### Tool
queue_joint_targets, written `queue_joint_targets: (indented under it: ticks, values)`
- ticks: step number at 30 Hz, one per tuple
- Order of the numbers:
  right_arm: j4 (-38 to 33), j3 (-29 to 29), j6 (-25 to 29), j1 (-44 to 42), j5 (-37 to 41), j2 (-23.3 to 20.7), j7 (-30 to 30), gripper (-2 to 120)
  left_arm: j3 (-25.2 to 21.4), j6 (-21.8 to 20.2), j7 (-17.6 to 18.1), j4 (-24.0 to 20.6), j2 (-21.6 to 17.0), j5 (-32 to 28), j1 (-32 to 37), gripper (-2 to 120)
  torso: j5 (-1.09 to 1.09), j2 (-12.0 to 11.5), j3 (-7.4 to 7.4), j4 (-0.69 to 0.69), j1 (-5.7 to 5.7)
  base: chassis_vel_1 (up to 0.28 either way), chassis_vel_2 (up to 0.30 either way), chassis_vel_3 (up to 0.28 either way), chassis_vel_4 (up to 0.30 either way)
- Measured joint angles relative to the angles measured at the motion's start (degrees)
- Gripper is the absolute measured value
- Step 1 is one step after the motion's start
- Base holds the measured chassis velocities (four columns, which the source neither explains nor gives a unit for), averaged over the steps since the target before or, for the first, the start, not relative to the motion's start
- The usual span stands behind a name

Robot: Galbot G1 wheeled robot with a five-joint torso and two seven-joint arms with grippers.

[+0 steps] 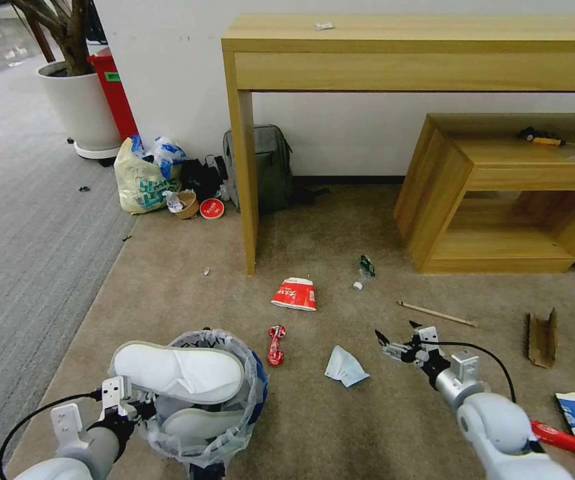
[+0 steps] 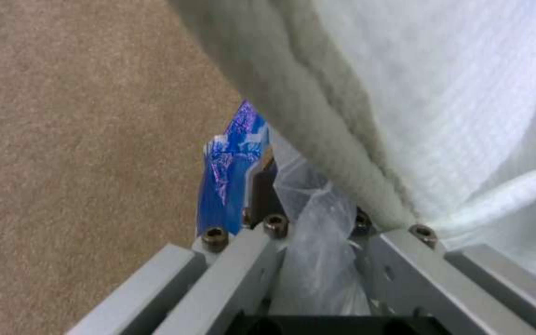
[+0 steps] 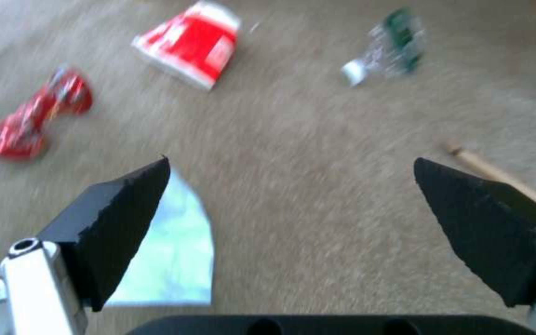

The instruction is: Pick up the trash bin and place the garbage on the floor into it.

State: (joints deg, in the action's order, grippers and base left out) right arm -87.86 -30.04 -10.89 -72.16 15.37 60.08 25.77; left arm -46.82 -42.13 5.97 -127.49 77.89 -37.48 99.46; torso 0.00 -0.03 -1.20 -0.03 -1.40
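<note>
1. The left gripper (image 1: 142,408) pinched the rim of the small round blue bag-lined trash bin (image 1: 234,427), two white slippers (image 1: 177,370) beside its fingers.
2. The right gripper (image 1: 399,337) hung spread wide, empty, a crumpled pale paper (image 1: 344,366) just beside one fingertip.
3. The red-white paper cup (image 1: 294,294) lay beyond on beige carpet (image 1: 314,427); its print was unreadable.

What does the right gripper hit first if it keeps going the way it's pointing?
Probably bare carpet. The open right gripper points forward and down, with the pale paper scrap beside one finger and the red-and-white cup and small bottle farther ahead, off to either side. Depth is unclear.
</note>
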Motion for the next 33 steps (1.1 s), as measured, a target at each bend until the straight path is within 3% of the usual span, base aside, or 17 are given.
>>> queue_joint_targets:
  ticks: [3, 9, 20, 30, 33]
  values:
    - [4.84, 1.76, -0.25, 3.88, -3.05, -1.01, 6.21, 100, -0.21, -0.01, 0.5, 0.16, 0.52, 0.03, -0.14, 0, -0.01, 0.0, 0.0, 0.01, 0.0, 0.0, 0.0, 0.0, 0.0]
    - [11.85, 5.68, 1.39, 9.47, -8.29, 0.63, 10.52, 100, -0.12, -0.02, 1.75, 0.54, 0.67, 0.03, -0.72, 0, -0.01, 0.0, 0.0, 0.01, 0.0, 0.0, 0.0, 0.0, 0.0]
    - [25.21, 13.01, 4.35, 17.8, -12.81, 5.46, 12.21, 100, 0.02, -0.02, 3.18, 0.11, 1.05, -0.03, -0.55, 0, -0.02, 0.0, 0.0, 0.0, -0.01, 0.0, 0.0, 0.0, 0.0]
    - [35.4, 15.14, 6.2, 24.2, -14.15, 10.7, 12.23, 99, 0.2, -0.02, 4.0, -0.32, 1.55, -0.04, -0.42, 0, -0.02, 0.0, 0.0, 0.01, -0.01, 0.0, 0.0, 0.0, 0.0]
    - [36.88, 15.16, 6.61, 25.17, -14.41, 11.46, 12.25, 92, 0.28, -0.02, 4.12, -0.32, 1.57, -0.04, -0.5, 0, -0.01, 0.0, -0.01, 0.01, -0.01, 0.0, 0.0, 0.0, 0.0]
